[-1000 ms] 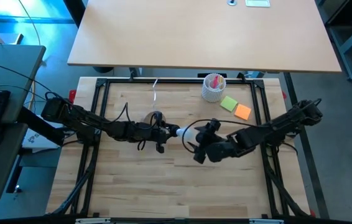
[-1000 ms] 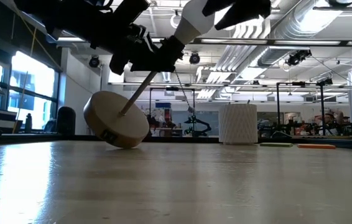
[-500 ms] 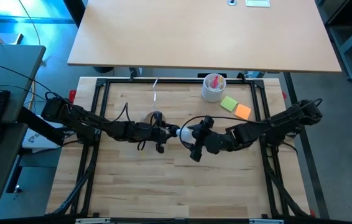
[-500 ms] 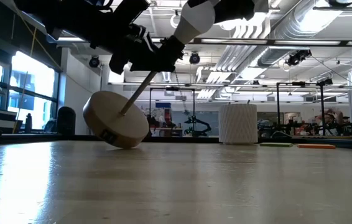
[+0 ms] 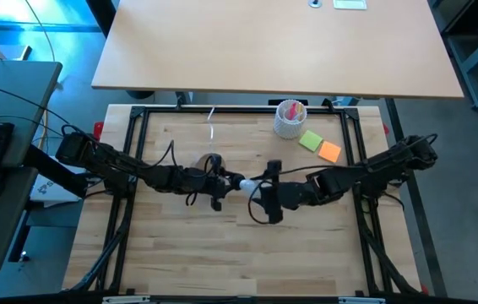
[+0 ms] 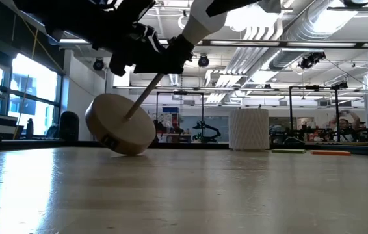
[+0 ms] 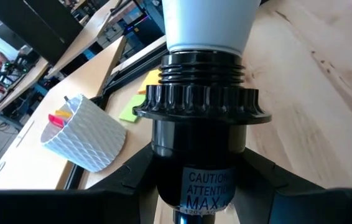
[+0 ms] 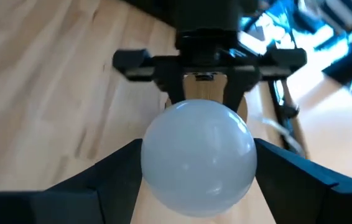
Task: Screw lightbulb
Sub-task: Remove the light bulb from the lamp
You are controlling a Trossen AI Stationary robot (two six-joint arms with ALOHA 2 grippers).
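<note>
The white lightbulb (image 8: 198, 158) sits with its base in a black ribbed lamp socket (image 7: 201, 106). The socket tops a thin rod fixed to a wooden disc stand (image 6: 120, 123). The whole lamp leans over toward the table's right, and the disc rests on its lower rim (image 6: 129, 151). Mid-table, my left gripper (image 5: 222, 179) is shut on the socket. My right gripper (image 5: 264, 190) faces it from the right and is part open around the bulb (image 5: 252, 186). My left gripper pinches the socket's smooth lower body, the part with the caution label (image 7: 201, 180), between its two fingers (image 7: 132, 180). The fingers come from the table's left and lie along the socket. The lamp stays tilted, with only the disc's rim on the table. My right gripper has the bulb's round globe (image 8: 154, 155) between its two fingers (image 8: 101, 180), one on each opposite side. It comes from the table's right, slanting a little downward, in line with the socket. The bulb is clear of the table and carried by the socket.
A white ribbed cup (image 5: 290, 118) with pink contents stands at the far side. A green sticky pad (image 5: 311, 140) and an orange one (image 5: 329, 151) lie beside it. A black metal frame (image 5: 138, 118) rims the wooden table. Bare wood lies toward the near edge.
My right gripper has rolled about its own axis and shifted slightly toward the table's left, over the bulb's globe. The lamp, the bulb and my left gripper have kept their places.
</note>
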